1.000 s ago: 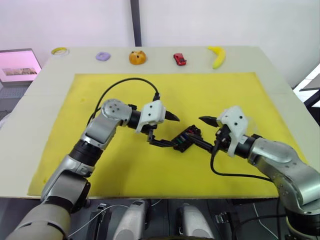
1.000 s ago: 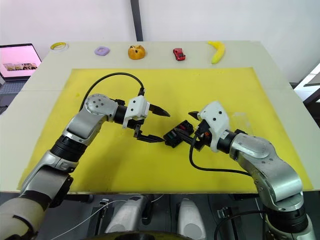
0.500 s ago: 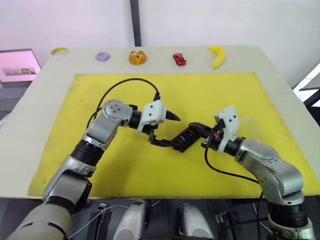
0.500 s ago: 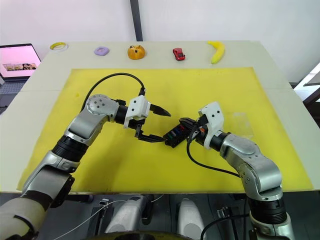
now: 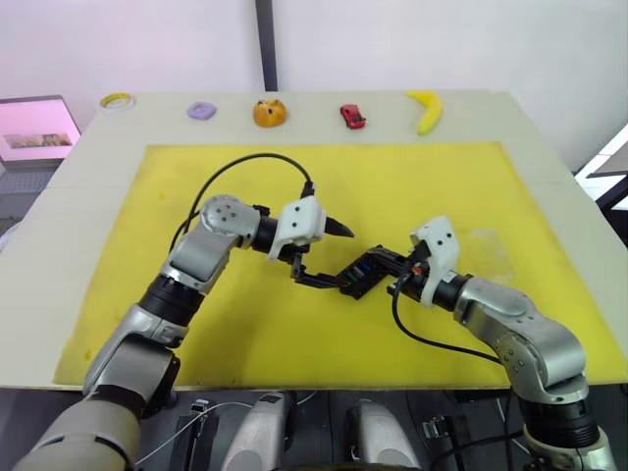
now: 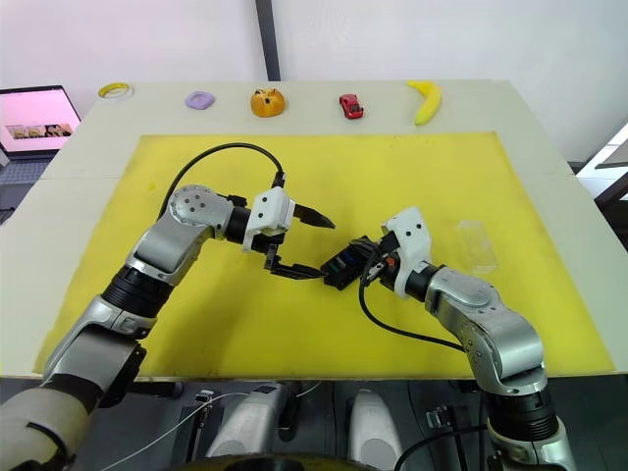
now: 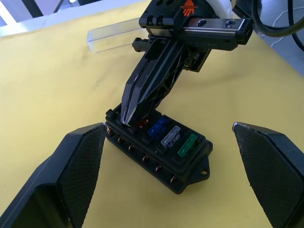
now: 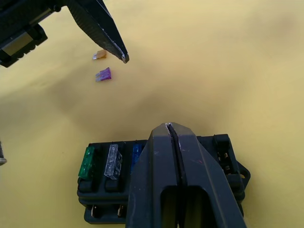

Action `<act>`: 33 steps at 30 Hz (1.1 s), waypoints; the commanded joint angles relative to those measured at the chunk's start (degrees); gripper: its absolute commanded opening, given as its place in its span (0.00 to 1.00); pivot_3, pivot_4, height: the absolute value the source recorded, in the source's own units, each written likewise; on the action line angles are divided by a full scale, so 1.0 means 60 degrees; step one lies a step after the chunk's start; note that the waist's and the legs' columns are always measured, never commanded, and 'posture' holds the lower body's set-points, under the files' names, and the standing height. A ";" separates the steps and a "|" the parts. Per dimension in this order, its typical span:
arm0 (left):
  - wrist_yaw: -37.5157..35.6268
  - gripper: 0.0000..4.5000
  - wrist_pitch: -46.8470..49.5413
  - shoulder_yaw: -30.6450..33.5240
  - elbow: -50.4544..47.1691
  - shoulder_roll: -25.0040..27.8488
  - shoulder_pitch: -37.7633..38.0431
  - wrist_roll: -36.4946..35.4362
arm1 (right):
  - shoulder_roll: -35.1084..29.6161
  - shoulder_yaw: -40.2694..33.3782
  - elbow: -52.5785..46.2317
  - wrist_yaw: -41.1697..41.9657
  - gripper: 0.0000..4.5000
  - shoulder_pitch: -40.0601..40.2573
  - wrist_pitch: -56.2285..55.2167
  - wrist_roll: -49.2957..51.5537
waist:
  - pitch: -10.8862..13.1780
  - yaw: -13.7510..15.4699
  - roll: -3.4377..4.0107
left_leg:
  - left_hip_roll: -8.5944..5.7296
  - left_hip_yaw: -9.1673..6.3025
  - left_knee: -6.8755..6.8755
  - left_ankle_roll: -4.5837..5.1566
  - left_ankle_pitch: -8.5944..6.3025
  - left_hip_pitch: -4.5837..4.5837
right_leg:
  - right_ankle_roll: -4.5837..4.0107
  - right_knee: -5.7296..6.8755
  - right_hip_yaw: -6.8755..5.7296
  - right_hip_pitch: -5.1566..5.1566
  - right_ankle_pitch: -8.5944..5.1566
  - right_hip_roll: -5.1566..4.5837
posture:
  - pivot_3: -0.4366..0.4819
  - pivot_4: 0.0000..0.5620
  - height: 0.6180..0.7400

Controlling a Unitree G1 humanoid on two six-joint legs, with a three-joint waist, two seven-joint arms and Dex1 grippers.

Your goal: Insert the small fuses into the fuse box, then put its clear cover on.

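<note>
Left eye view showed a white table (image 5: pixel 549 157) bearing a yellow mat (image 5: pixel 412 186), with the fuse box (image 5: pixel 361 276) lying near the mat's middle, between the two arms. The left gripper (image 5: pixel 321 254) had its two black fingers spread wide: the upper one pointed out over the mat above the box, while the lower one reached along the mat to the box's left end, though whether it touched the box could not be told. The right gripper (image 6: pixel 365 257) came in from the box's right, its fingers pressed together into one narrow point set down on a slot toward one end of the box; in the left wrist view a bit of red showed right at that tip. Three of the small fuses (image 7: pixel 173 138) sat in a row of slots beside it: blue, clear grey and green. The clear cover (image 6: pixel 477 245) lay flat on the mat, well apart to the right of the box. Two loose fuses, one purple (image 8: pixel 103 74) and one orange (image 8: pixel 99 54), lay on the mat beyond the box, near each other.
</note>
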 commanded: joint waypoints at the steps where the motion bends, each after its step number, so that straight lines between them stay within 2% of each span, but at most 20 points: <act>1: 0.0018 1.00 -0.0103 0.0295 -0.0147 0.0041 -0.0189 0.0029 | -0.0046 0.0171 0.0004 -0.0139 0.01 0.0101 0.0175 -0.0171 | 0.0000 -0.0003 0.0000 | 0.0000 0.0000 0.0000 0.0000 0.0000 0.0000 | 0.0000 0.0000 0.0000 -0.0002 0.0000 0.0000 | 0.48 0.27 0.96; 21: 0.0112 1.00 -0.0187 0.0291 0.0011 -0.0037 -0.0241 0.0075 | -0.0438 0.0900 -0.0001 -0.0107 0.01 0.0405 -0.0119 -0.1079 | -0.0003 0.0007 0.0000 | 0.0000 0.0000 0.0002 0.0000 0.0000 0.0017 | 0.0000 0.0000 0.0000 -0.0002 0.0000 0.0000 | 0.48 0.27 0.96; 33: 0.0120 1.00 -0.0302 0.0315 0.0103 -0.0099 -0.0230 0.0166 | -0.0412 0.0876 -0.0139 -0.0101 0.01 0.0419 -0.0066 -0.1025 | -0.0004 0.0011 -0.0001 | 0.0000 -0.0001 0.0001 0.0000 -0.0001 0.0017 | 0.0000 0.0000 -0.0001 -0.0002 0.0000 0.0000 | 0.48 0.27 0.96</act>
